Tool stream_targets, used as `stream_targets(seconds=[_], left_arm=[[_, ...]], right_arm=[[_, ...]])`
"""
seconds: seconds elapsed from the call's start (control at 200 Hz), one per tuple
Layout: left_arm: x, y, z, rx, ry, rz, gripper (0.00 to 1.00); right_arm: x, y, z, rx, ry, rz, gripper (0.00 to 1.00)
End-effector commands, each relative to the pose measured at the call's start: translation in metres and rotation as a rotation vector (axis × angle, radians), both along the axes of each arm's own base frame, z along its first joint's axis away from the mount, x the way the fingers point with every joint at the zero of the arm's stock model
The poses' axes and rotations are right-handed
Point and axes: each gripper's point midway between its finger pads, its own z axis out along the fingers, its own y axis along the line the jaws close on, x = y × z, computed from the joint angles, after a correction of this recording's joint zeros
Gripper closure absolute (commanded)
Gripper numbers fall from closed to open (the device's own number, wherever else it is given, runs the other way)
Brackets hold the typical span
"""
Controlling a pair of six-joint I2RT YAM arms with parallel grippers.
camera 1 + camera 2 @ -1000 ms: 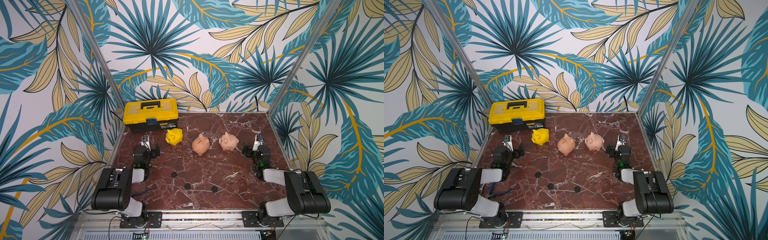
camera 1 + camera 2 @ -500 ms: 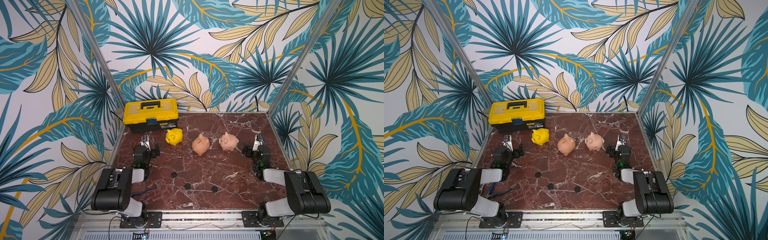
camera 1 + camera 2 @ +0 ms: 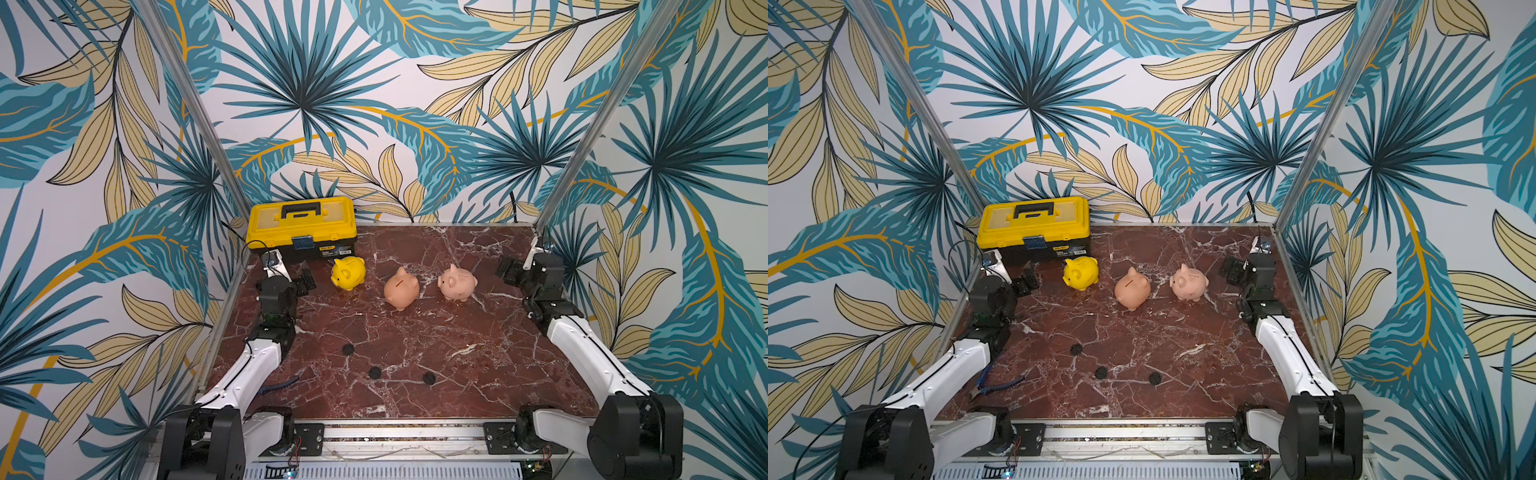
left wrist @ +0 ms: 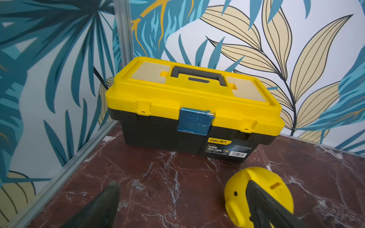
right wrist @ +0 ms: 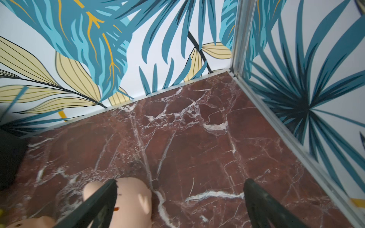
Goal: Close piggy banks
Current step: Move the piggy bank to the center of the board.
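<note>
**Left claw** (image 3: pixel 291 272): shown spread to its full width, with nothing held between the fingers (image 4: pixel 102 203). Bare table (image 3: pixel 415 328) is seen in the gap. Just beside the inner finger, toward the table's middle, the yellow piggy bank (image 3: pixel 348 273) is stood upright on its feet. A narrow gap between finger and pig is visible in both top views, although in the left wrist view the finger is seen across the pig's body. The coin slot (image 4: pixel 275 185) is seen on the pig's back. Ahead of the claw, against the back wall (image 3: pixel 436 187), the yellow-and-black toolbox (image 4: pixel 189 110) is set with its lid shut. Its latch (image 4: pixel 194 122) is covered in blue.

**Right claw** (image 3: pixel 519 262): likewise spread fully and empty. The pale pink piggy bank (image 3: pixel 457 282) is placed near its inner side, apart from it. The peach-orange piggy bank (image 3: pixel 401 287) is placed beyond that, between the pink and yellow pigs. All three are stood in a loose row across the far half of the table, none touching another.

Behind both claws, toward the arm bases, three black discs (image 3: pixel 375 372) are laid flat on the marble. They are well apart from the pigs and from each other.
</note>
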Motion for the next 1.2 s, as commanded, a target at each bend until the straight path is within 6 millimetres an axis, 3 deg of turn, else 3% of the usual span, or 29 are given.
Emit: stream_targets(seconds=[0.0,0.14,0.335,0.531,0.821,1.192], left_arm=[[-0.004,-0.028,-0.005,-0.107,0.098,-0.106,0.0],[-0.003,-0.065,0.001,-0.168,0.132,-0.266,0.0],[0.008,-0.11,0.001,-0.118,0.227,-0.478,0.0],[0.033,-0.12,-0.012,-0.021,0.319,-0.563,0.01],[0.075,-0.124,-0.035,-0.044,0.397,-0.663,0.0],[0.096,-0.134,-0.054,-0.061,0.423,-0.755,0.01]], right_arm=[[-0.03,0.033,-0.024,0.214,0.201,0.097,0.01],[-0.042,0.084,-0.009,0.418,0.184,0.33,0.01],[-0.068,0.116,-0.007,0.502,0.203,0.453,0.01],[-0.094,0.151,-0.013,0.458,0.221,0.568,0.01],[-0.12,0.215,-0.03,0.379,0.287,0.76,0.01],[-0.123,0.242,-0.034,0.333,0.302,0.839,0.01]])
